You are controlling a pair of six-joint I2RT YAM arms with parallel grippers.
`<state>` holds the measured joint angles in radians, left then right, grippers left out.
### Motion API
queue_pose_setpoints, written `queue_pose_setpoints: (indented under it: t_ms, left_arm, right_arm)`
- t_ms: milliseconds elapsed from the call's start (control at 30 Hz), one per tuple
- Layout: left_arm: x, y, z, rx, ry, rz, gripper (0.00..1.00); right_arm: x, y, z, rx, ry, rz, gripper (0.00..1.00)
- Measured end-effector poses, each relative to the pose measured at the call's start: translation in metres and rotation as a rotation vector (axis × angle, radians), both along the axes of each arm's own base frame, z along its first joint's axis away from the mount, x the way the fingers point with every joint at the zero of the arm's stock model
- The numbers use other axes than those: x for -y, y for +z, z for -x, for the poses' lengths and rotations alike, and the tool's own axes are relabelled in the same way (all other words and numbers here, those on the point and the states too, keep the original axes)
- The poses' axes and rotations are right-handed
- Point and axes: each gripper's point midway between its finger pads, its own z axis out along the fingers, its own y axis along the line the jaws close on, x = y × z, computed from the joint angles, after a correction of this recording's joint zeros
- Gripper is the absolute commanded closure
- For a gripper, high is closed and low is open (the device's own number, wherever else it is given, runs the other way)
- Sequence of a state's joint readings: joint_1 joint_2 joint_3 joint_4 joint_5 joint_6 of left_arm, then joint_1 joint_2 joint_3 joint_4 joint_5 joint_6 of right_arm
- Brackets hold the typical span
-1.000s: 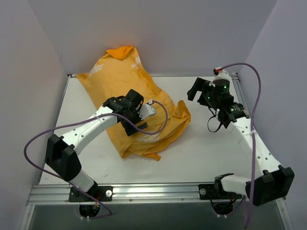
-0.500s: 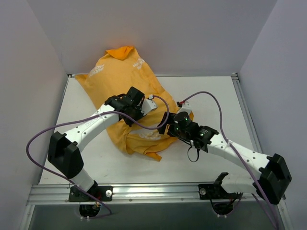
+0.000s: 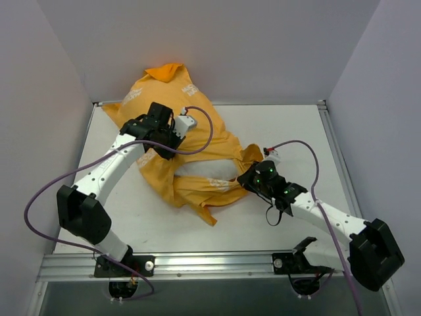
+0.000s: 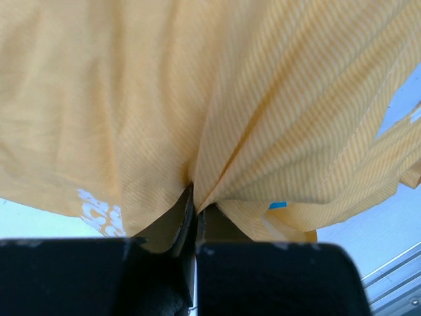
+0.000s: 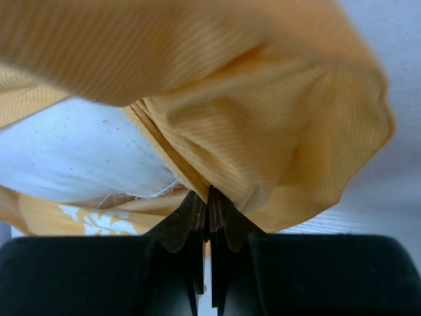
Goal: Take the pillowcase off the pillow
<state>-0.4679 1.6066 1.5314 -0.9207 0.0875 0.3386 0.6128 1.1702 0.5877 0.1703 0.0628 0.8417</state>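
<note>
A white table [image 3: 289,125] — pale walls [image 3: 263,46] around, a metal rail [image 3: 210,263] along its near edge.

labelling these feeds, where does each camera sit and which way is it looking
Top: above and behind the arms, looking down on the table; both arms and their bases show.
Left wrist: on the left arm, looking along the left gripper, shut on the pillowcase.
Right wrist: on the right arm, looking along the right gripper, pillow behind.
Shared: both wrist views show the pinched pillowcase.

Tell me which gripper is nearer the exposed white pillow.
Right. The right gripper pinches the pillowcase edge right beside the bare pillow. The left gripper grips fabric farther up, away from that opening.
</note>
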Motion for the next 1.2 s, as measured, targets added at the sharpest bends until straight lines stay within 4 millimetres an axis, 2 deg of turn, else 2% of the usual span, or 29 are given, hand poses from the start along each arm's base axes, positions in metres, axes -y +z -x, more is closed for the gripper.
queue_pose_setpoints:
  t_ms: [133,233,300,367,467,533,600,633,667,700,767,833,867,967,1033,1067,1133,1200]
  left_arm:
    - [-0.02,0.015,-0.012,0.026,0.065,0.041,0.98]
    - [-0.053,0.029,-0.04,0.13,0.157,0.016,0.98]
    - [-0.066,0.028,-0.045,0.128,0.19,0.013,0.98]
    - [-0.073,0.025,-0.048,0.126,0.204,0.007,0.98]
    - [-0.073,0.023,-0.052,0.127,0.201,0.012,0.98]
    - [-0.072,0.019,-0.057,0.133,0.188,0.007,0.81]
    - [-0.079,0.013,-0.061,0.14,0.184,-0.033,0.5]
    - [-0.082,0.011,-0.063,0.144,0.181,-0.047,0.16]
    - [-0.084,0.009,-0.063,0.149,0.171,-0.061,0.06]
    - [-0.084,0.009,-0.062,0.152,0.164,-0.071,0.06]
    - [-0.075,0.014,-0.055,0.163,0.113,-0.075,0.06]
    - [-0.047,0.033,-0.038,0.184,0.01,-0.053,0.06]
    - [-0.029,0.047,-0.028,0.196,-0.054,-0.031,0.06]
    - [0.026,0.108,-0.002,0.296,-0.238,0.092,0.06]
    - [0.05,0.149,0.024,0.381,-0.337,0.161,0.06]
    - [0.057,0.162,0.037,0.413,-0.372,0.174,0.06]
    - [0.077,0.17,0.067,0.441,-0.465,0.181,0.06]
    - [0.097,0.154,0.09,0.423,-0.547,0.158,0.06]
  right_arm:
    - [0.009,0.002,0.007,0.036,-0.007,-0.066,1.0]
    - [0.021,-0.016,0.009,0.02,-0.024,-0.065,1.0]
    - [0.016,-0.023,0.008,0.009,0.004,-0.078,1.0]
    - [0.011,-0.028,-0.001,0.009,0.031,-0.09,1.0]
    - [0.021,-0.034,-0.029,0.003,0.037,-0.128,1.0]
    - [0.021,-0.034,-0.039,0.012,0.055,-0.125,1.0]
    - [0.015,-0.032,-0.038,0.018,0.088,-0.105,1.0]
    - [0.009,-0.032,-0.035,0.016,0.11,-0.096,1.0]
    - [0.004,-0.033,-0.031,0.012,0.129,-0.088,1.0]
    - [-0.002,-0.033,-0.027,0.006,0.15,-0.082,1.0]
    - [-0.011,-0.032,-0.019,0.002,0.18,-0.08,1.0]
    - [-0.015,-0.027,-0.014,0.005,0.196,-0.086,1.0]
    - [-0.015,-0.024,-0.014,0.007,0.197,-0.09,1.0]
    - [-0.016,-0.013,-0.015,0.015,0.197,-0.094,1.0]
    - [-0.018,-0.005,-0.019,0.027,0.197,-0.099,1.0]
    - [-0.019,-0.003,-0.02,0.029,0.197,-0.1,1.0]
    - [-0.019,-0.002,-0.021,0.029,0.196,-0.101,1.0]
    - [-0.018,-0.003,-0.02,0.021,0.194,-0.101,1.0]
